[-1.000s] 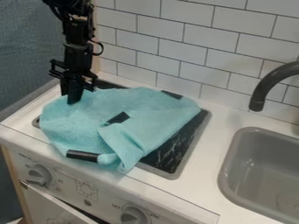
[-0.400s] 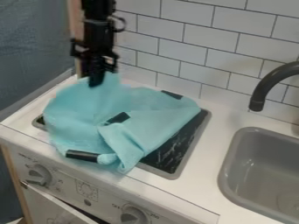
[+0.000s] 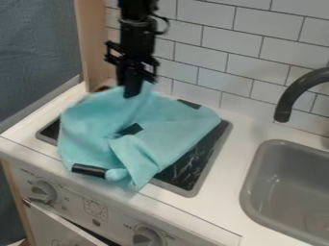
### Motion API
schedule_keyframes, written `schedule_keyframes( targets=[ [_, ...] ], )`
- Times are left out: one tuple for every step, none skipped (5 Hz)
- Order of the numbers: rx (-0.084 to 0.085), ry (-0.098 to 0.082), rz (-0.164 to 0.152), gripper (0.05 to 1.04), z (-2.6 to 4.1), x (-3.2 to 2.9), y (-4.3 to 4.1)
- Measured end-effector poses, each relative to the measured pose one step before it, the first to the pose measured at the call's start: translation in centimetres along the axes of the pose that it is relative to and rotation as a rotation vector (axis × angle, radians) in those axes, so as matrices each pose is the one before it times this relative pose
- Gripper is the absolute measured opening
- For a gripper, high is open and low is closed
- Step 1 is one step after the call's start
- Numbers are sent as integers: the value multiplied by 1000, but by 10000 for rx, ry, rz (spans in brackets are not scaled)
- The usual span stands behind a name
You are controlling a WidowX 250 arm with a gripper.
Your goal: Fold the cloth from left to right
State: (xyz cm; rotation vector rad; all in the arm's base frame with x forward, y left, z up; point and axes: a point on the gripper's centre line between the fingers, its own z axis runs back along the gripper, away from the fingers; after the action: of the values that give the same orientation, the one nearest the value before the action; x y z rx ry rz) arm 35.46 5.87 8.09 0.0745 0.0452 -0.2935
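The black gripper (image 3: 133,91) hangs at the upper left over the stove, shut on the back left part of the cloth and holding it raised. The turquoise cloth (image 3: 170,129) lies rumpled across the stove top, its right part doubled over in a flap toward the front. Black strips mark it at the middle, the back right and the front left edge. Much of the stove's black surface under the cloth is hidden.
The dark stove plate (image 3: 193,166) shows right of the cloth, with knobs (image 3: 147,235) on the front panel below. A grey sink (image 3: 257,182) and dark faucet (image 3: 298,91) stand at the right. White tiles (image 3: 218,57) form the back wall.
The gripper has moved right and slightly up, then right again, drawing the cloth's back left part along. The cloth's left edge has shifted right, uncovering more of the stove's left side.
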Motion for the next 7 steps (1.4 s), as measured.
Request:
schedule_keyframes(
  targets=[
    [231,-44,-337,58,-929,767,-2607],
    [301,-96,-218,58,-1068,332,-1443],
    [158,338,-186,58,-1795,387,-947],
    [5,303,31,88,-1405,-37,-247],
    [75,12,283,251,-164,-5,37],
    [-4,15,135,525,-33,-40,-18],
    [-61,68,55,833,-173,-207,-98]
  ],
)
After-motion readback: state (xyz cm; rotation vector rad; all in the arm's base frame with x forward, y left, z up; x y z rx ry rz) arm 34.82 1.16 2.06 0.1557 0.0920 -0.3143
